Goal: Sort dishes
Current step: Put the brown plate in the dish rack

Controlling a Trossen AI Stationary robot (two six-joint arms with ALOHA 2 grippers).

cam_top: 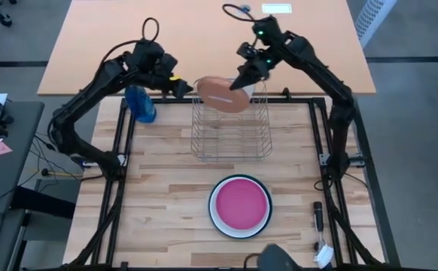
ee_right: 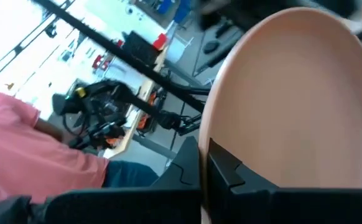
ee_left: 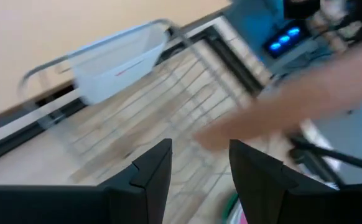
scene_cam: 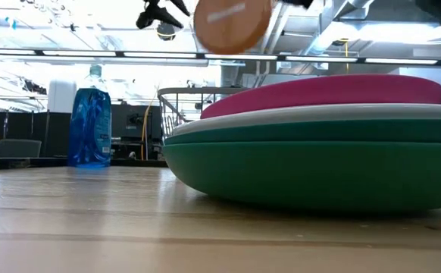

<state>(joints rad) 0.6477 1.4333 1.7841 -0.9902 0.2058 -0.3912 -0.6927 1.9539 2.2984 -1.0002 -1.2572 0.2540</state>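
Observation:
A salmon-orange plate [cam_top: 220, 94] hangs above the wire dish rack [cam_top: 230, 128], with my right gripper [cam_top: 241, 80] shut on it. In the low view the plate [scene_cam: 232, 23] shows high over the table. My left gripper [cam_top: 183, 87] stands open just left of the plate, above the rack's far left corner, with nothing between its fingers [ee_left: 156, 168]. Near the table's front edge a stack of dishes [cam_top: 240, 205] rests on the wood. A magenta plate [scene_cam: 319, 89] lies on top, a white one [scene_cam: 311, 117] under it and a dark green one [scene_cam: 311, 171] at the bottom. My right gripper pinches the salmon plate's rim [ee_right: 213, 134] between its two fingers, one on each face. The fingers come slanting down from the table's far right. The plate is lifted clear of the rack and tilted.
A blue dish soap bottle [cam_top: 141, 104] stands left of the rack, under my left arm. A white utensil cup [ee_left: 122, 65] hangs on the rack's far side. A dark tool [cam_top: 318, 218] lies at the front right. A person in a pink shirt [ee_right: 25, 143] shows beyond the table.

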